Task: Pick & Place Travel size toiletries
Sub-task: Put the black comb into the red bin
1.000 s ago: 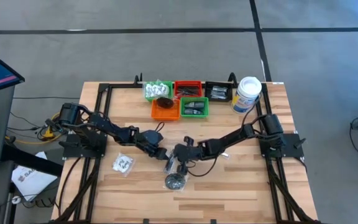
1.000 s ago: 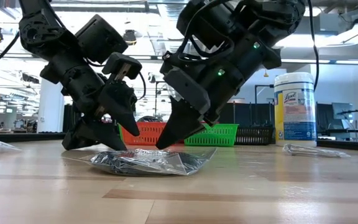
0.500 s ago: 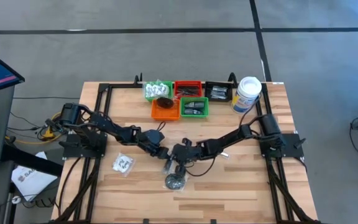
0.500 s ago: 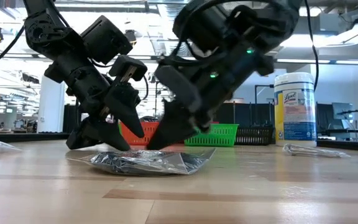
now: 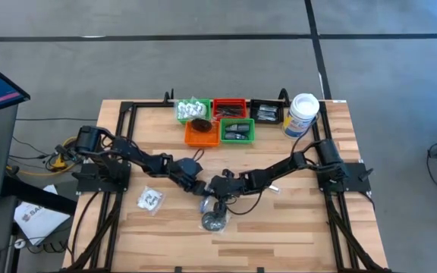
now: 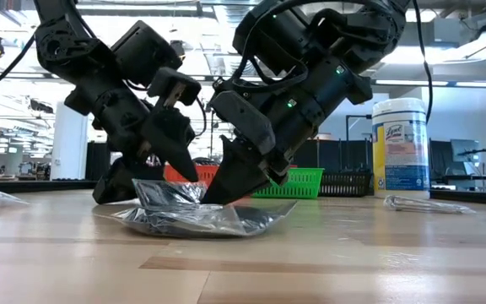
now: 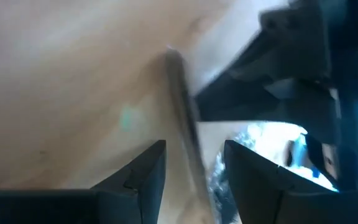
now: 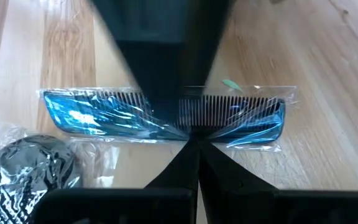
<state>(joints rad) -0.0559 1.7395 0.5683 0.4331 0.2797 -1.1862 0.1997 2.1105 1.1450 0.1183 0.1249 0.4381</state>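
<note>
A black comb in a clear wrapper [image 5: 205, 202] lies at the table's middle and stretches across the right wrist view [image 8: 104, 115]. In the low view one side of it [image 6: 160, 191] stands tipped up. My left gripper [image 5: 195, 184] is open, and the comb [image 7: 182, 118] runs edge-on between its fingers [image 7: 194, 165]. My right gripper [image 5: 212, 196] is shut, tips at the comb's middle [image 8: 191, 142]. A round black piece in plastic [image 5: 213, 221] rests flat on the table just nearer. A clear packet with white contents [image 5: 150, 199] lies to the left. My right gripper has its shut fingertips against the middle of the comb's wrapper [image 8: 194, 127], slanting down from the table's right side [image 6: 222, 190], across the comb's length. Pinching the plastic or only pressing it, I cannot tell. Whether my left gripper's fingers touch the comb I cannot tell.
Green [image 5: 192, 110], orange [image 5: 202, 134], red [image 5: 229, 108], green [image 5: 237, 131] and black [image 5: 265, 111] trays sit in a cluster at the far edge. A tall white canister [image 5: 302, 114] stands to their right. A slim wrapped item [image 6: 424, 203] lies on the table's right part.
My left gripper has stayed almost still by the comb, and its fingers now straddle it. My right gripper has shifted slightly down toward it. The comb's wrapper, flat a second ago, now stands tipped up on the side nearest my left gripper.
</note>
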